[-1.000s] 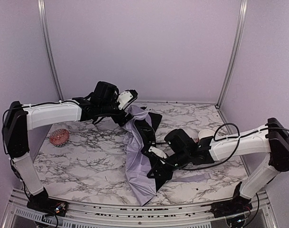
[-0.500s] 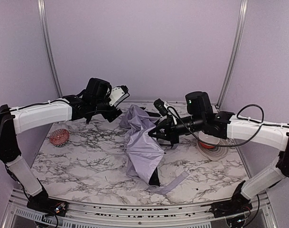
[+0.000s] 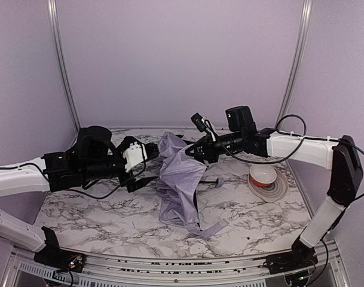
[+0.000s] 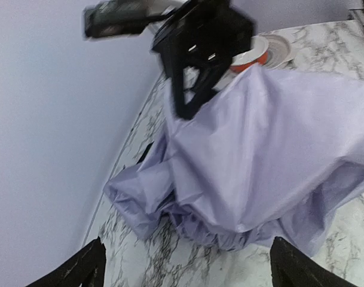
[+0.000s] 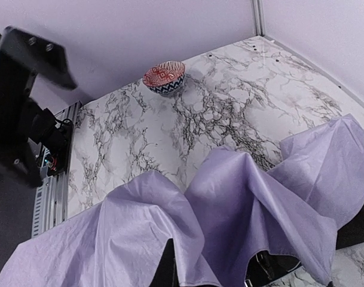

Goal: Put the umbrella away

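Umbrella (image 3: 180,179) sits mid-table on the marble table (image 3: 98,209), lavender fabric collapsed in a heap with its top edge lifted. Right gripper (image 3: 189,152) is clamped tight on that upper fabric, holding it up. Left gripper (image 3: 150,168) has jaws spread wide and empty, just beside the umbrella's left side. Strap (image 3: 214,228) trails toward the near edge. Orange-and-white bowl (image 3: 262,174) stands apart, right of the umbrella.

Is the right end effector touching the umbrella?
Touching. In the left wrist view the right end effector is shut on the umbrella, whose fabric tents up to its fingers.
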`<state>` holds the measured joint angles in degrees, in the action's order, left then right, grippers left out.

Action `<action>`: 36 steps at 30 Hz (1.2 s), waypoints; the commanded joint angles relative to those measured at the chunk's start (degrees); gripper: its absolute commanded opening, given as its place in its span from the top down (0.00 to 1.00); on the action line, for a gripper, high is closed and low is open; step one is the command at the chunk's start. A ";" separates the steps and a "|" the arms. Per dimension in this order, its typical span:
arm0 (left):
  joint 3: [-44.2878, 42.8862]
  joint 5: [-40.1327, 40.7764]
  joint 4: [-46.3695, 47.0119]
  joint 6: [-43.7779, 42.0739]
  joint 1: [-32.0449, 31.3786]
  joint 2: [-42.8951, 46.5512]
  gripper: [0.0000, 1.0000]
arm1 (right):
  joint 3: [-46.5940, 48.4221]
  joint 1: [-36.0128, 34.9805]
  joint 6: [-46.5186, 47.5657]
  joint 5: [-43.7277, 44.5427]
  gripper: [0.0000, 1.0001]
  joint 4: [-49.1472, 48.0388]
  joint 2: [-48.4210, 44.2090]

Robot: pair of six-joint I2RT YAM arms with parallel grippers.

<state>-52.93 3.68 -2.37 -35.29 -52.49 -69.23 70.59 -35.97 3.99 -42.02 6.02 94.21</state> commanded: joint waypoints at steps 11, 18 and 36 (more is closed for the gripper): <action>-6.84 2.63 12.82 -21.94 -10.03 -20.01 0.10 | 6.22 1.29 -6.45 4.27 1.00 -1.92 7.65; -9.23 0.45 13.63 -21.08 -10.52 -23.56 0.71 | 6.95 4.02 -8.91 5.00 1.00 -2.54 9.88; -1.77 -10.17 13.35 -17.36 -4.63 -13.86 1.00 | 5.76 10.05 21.57 11.97 0.07 24.50 9.61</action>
<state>-55.37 -2.87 10.02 -54.30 -58.15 -85.19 74.87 -24.77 16.75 -28.42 22.39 100.82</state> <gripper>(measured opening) 0.005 0.956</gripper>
